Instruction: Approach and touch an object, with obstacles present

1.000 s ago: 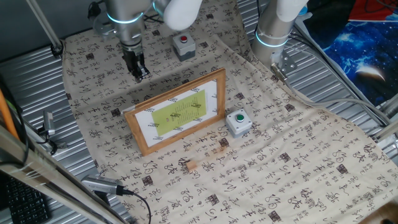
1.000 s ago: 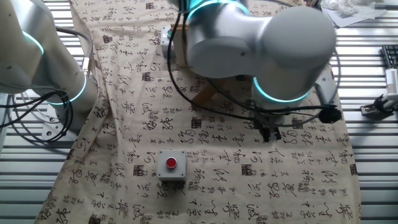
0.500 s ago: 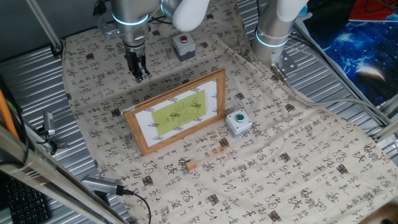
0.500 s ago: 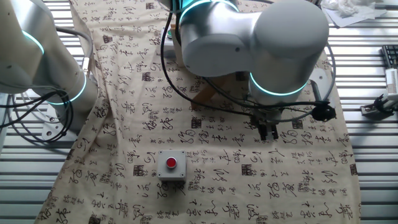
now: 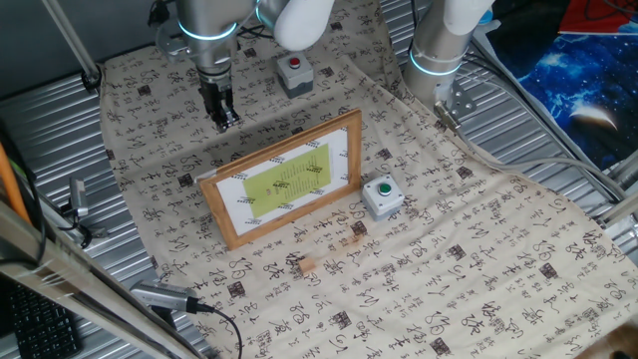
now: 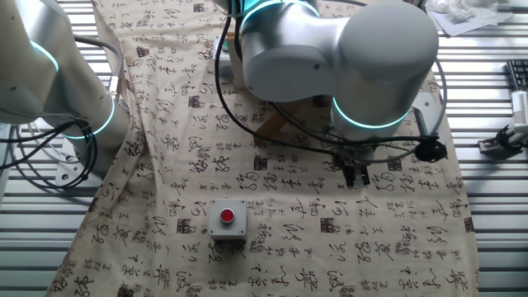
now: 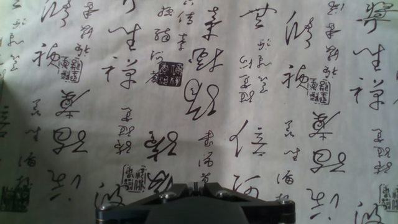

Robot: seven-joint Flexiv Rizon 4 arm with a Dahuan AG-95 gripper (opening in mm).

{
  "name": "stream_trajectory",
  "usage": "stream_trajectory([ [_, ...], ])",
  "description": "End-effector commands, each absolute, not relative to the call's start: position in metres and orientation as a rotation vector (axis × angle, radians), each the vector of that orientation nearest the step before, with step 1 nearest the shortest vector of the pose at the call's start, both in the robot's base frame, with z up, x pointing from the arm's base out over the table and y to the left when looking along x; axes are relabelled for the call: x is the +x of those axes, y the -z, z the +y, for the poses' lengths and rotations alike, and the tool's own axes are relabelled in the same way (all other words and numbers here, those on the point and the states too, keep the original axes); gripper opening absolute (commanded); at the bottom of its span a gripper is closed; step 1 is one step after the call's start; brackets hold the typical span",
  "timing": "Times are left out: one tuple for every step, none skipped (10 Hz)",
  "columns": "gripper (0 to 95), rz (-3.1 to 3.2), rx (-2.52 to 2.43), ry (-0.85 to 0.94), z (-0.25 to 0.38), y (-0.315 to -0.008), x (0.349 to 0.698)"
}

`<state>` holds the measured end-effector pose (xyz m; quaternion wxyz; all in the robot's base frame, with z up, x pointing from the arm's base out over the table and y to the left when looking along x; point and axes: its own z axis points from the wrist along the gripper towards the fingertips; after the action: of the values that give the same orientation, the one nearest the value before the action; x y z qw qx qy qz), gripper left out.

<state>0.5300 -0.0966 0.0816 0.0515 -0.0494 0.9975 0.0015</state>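
Printed cloth [image 5: 478, 249] covered the table, and the gripper [image 5: 223, 118] hung with its fingers seemingly pressed together. The tiny cube [image 5: 306, 266] lay well apart from it, past the big picture frame [image 5: 286, 178] that stood between them.

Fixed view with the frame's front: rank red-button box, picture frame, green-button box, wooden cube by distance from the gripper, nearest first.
From the gripper:
1. Red-button box, behind the frame, toward the arm bases.
2. Picture frame, mid-cloth; its near top edge is about as close as the red box, so 1 and 2 are hard to split.
3. Green-button box, at the frame's far end.
4. Wooden cube, in front of the frame.
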Motion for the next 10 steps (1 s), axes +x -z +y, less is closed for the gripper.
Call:
stream_trajectory([
  [0.0,3.030,-0.164,-0.010,-0.0969,-0.0809,0.5312],
  [0.0,3.030,-0.170,-0.021,-0.0973,-0.0805,0.5319],
  [0.0,3.033,-0.167,-0.028,-0.0973,-0.0804,0.5320],
  [0.0,3.035,-0.169,-0.030,-0.0974,-0.0802,0.5320],
  [0.0,3.037,-0.168,-0.039,-0.0974,-0.0799,0.5320],
  [0.0,3.035,-0.165,-0.060,-0.0974,-0.0801,0.5319],
  [0.0,3.036,-0.168,-0.060,-0.0974,-0.0803,0.5320],
  [0.0,3.038,-0.167,-0.060,-0.0971,-0.0815,0.5319],
  [0.0,3.041,-0.163,-0.057,-0.0964,-0.0853,0.5322],
  [0.0,3.038,-0.161,-0.059,-0.0966,-0.0856,0.5327],
])
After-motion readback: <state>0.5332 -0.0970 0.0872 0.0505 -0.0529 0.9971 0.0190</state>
